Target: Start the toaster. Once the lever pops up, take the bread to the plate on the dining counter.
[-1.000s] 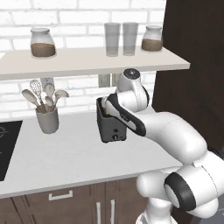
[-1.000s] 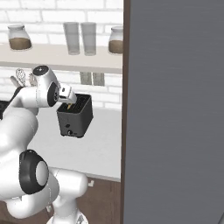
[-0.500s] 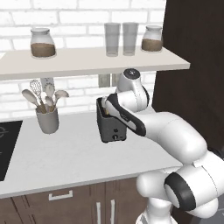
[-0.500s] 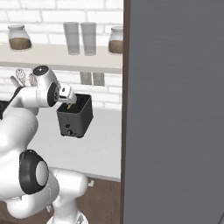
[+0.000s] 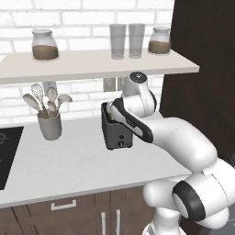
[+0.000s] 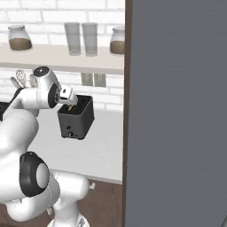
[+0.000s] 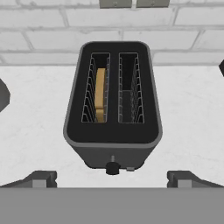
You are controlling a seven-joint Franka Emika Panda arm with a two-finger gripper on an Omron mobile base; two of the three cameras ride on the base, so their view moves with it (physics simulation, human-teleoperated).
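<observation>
The toaster [image 5: 118,136] [image 6: 76,119] stands on the white kitchen counter [image 5: 69,160] against the brick wall. From above, its dark top [image 7: 113,131] has two slots, with a round knob [image 7: 112,168] low on the front. The bread [image 7: 100,94] stands on edge in the left slot, sunk mostly below the rim. My gripper [image 7: 113,179] [image 6: 72,102] hovers just above the toaster's front end, open, with nothing between its fingers [image 7: 41,179]. The plate and the dining counter are out of view.
A grey utensil cup [image 5: 49,126] stands left of the toaster, and a black cooktop [image 5: 7,151] lies at the far left. A shelf [image 5: 92,64] with jars and glasses hangs overhead. A tall dark cabinet [image 6: 177,111] walls off the right side.
</observation>
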